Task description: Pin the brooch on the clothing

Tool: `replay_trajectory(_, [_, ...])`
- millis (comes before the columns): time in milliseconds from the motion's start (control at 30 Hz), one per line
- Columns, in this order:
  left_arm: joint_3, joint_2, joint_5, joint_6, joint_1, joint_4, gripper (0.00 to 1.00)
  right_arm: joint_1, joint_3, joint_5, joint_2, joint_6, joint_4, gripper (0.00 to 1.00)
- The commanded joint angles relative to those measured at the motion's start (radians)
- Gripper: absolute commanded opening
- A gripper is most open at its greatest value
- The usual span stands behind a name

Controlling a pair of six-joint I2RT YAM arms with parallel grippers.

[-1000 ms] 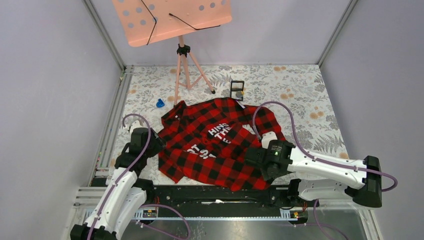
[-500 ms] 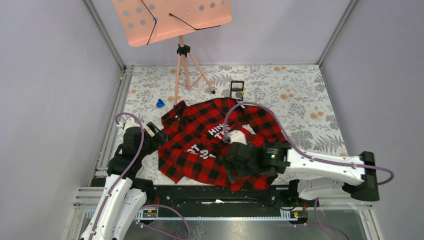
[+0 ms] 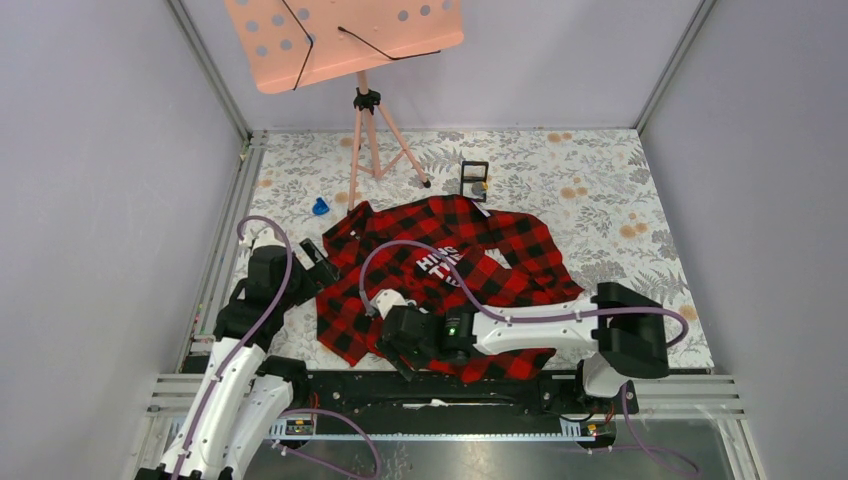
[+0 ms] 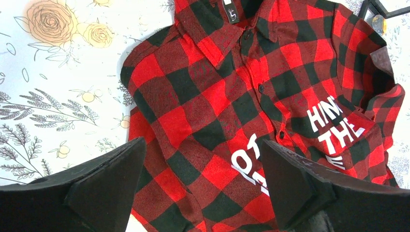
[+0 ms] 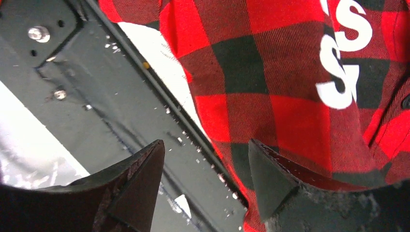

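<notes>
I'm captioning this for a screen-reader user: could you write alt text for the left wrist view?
A red-and-black check shirt with white block letters lies on a floral table cover, filling most of the view. The left gripper hangs open and empty above its lower part.

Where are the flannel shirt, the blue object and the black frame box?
flannel shirt (image 3: 520,243), top external view, cloth right of letters.
blue object (image 3: 320,207), top external view, its middle.
black frame box (image 3: 474,179), top external view, its middle.
</notes>
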Motion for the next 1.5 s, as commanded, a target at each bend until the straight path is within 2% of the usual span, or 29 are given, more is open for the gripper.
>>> replay_trajectory(0, [0.066, 0.008, 0.017, 0.036, 0.007, 0.014, 0.97, 0.005, 0.036, 0.094, 0.063, -0.102, 0.086, 0.7])
replay_trajectory(233, [0.073, 0.012, 0.005, 0.049, 0.009, 0.004, 0.99, 0.006, 0.013, 0.153, 0.126, -0.108, 0.095, 0.62])
replay_trajectory(400, [0.073, 0.016, 0.004, 0.057, 0.012, 0.004, 0.99, 0.009, 0.004, 0.138, 0.168, -0.102, 0.089, 0.58])
replay_trajectory(700, [0.073, 0.014, -0.003, 0.066, 0.016, 0.003, 0.99, 0.045, -0.007, 0.117, 0.203, -0.084, 0.079, 0.56])
replay_trajectory(933, [0.066, -0.003, -0.012, 0.068, 0.018, 0.002, 0.99, 0.083, -0.026, 0.033, 0.225, -0.061, 0.103, 0.34])
replay_trajectory(1067, [0.066, -0.002, -0.012, 0.069, 0.018, 0.002, 0.99, 0.087, -0.048, -0.017, 0.175, -0.058, 0.118, 0.13])
replay_trajectory(1233, [0.064, 0.011, -0.012, 0.074, 0.018, 0.005, 0.99, 0.089, -0.053, -0.139, 0.127, -0.034, 0.105, 0.02])
replay_trajectory(1367, [0.064, 0.025, -0.003, 0.077, 0.018, 0.01, 0.99, 0.097, -0.059, -0.206, 0.09, -0.03, 0.1, 0.02])
replay_trajectory(1400, [0.064, 0.029, 0.0, 0.08, 0.018, 0.01, 0.99, 0.097, -0.06, -0.205, 0.076, -0.027, 0.092, 0.06])
replay_trajectory(1467, [0.065, 0.037, 0.003, 0.083, 0.018, 0.009, 0.99, 0.097, -0.049, -0.181, 0.041, -0.027, 0.059, 0.24])
